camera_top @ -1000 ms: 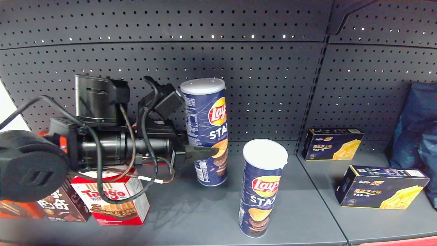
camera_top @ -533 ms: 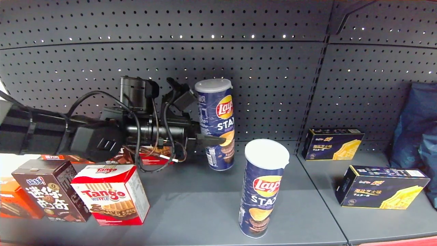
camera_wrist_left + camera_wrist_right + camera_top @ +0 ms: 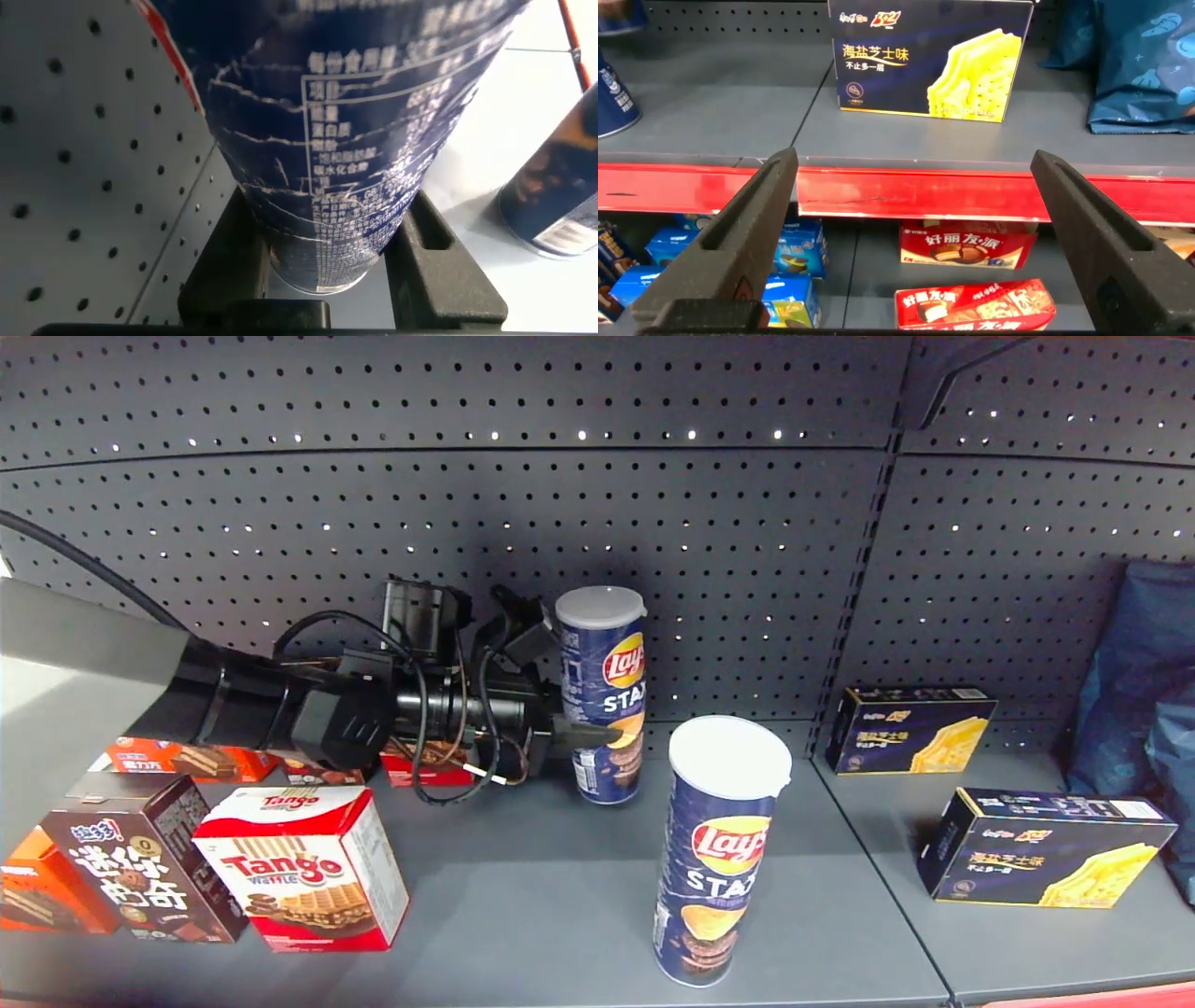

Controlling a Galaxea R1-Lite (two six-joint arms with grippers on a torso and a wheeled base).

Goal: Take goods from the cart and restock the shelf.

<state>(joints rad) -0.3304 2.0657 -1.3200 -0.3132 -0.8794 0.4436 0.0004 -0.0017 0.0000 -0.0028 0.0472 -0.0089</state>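
Note:
My left gripper (image 3: pixel 597 735) is shut on a dark blue chip can (image 3: pixel 605 691) with a white lid, held upright at the back of the grey shelf (image 3: pixel 523 887), close to the pegboard. In the left wrist view the can (image 3: pixel 346 168) sits between the two black fingers (image 3: pixel 439 252), its base near the shelf. A second, matching chip can (image 3: pixel 714 849) stands nearer the front, to the right of the held one. My right gripper (image 3: pixel 920 233) is open with nothing between its fingers, in front of the shelf's red edge (image 3: pixel 906 191).
Snack boxes stand at the shelf's front left, among them a red and white wafer box (image 3: pixel 308 868) and a brown box (image 3: pixel 140 868). Two dark blue cracker boxes (image 3: pixel 1036 845) lie to the right, with blue bags (image 3: pixel 1144 691) beyond. Lower shelves hold more boxes (image 3: pixel 966 247).
My left arm has carried the chip can farther back toward the pegboard and lower, down to just above the shelf. The front can and the boxes have stayed put.

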